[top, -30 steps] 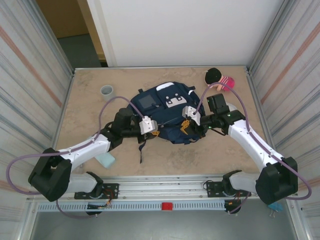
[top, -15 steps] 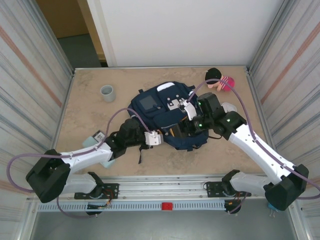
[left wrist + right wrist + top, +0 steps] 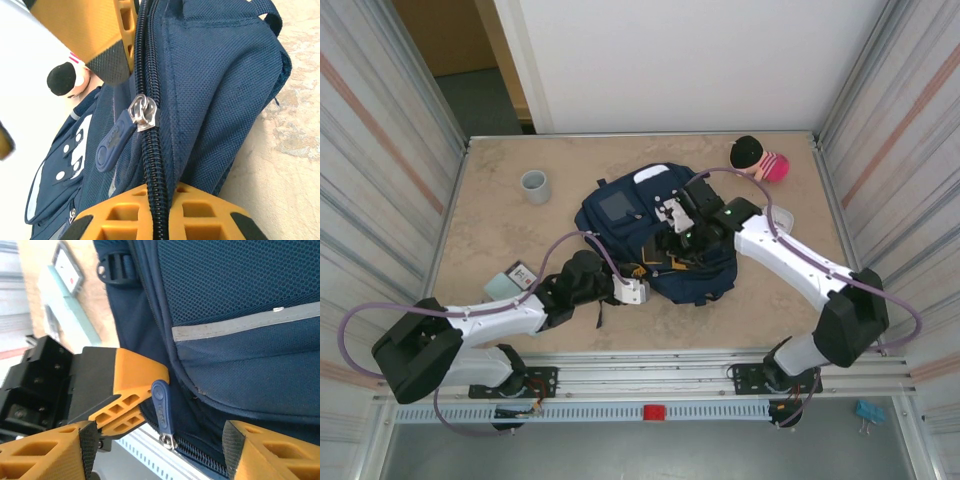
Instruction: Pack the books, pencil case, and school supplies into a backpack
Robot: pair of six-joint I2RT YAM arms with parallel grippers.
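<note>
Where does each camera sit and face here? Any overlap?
Top external: above, behind the bases, looking down on table and backpack; left arm and right arm show.
Left wrist: looks along the backpack's zipper; own orange fingers show.
Right wrist: looks at the backpack's side; own fingertips show.
Shared: both wrist views catch the blue zipper pull.
</note>
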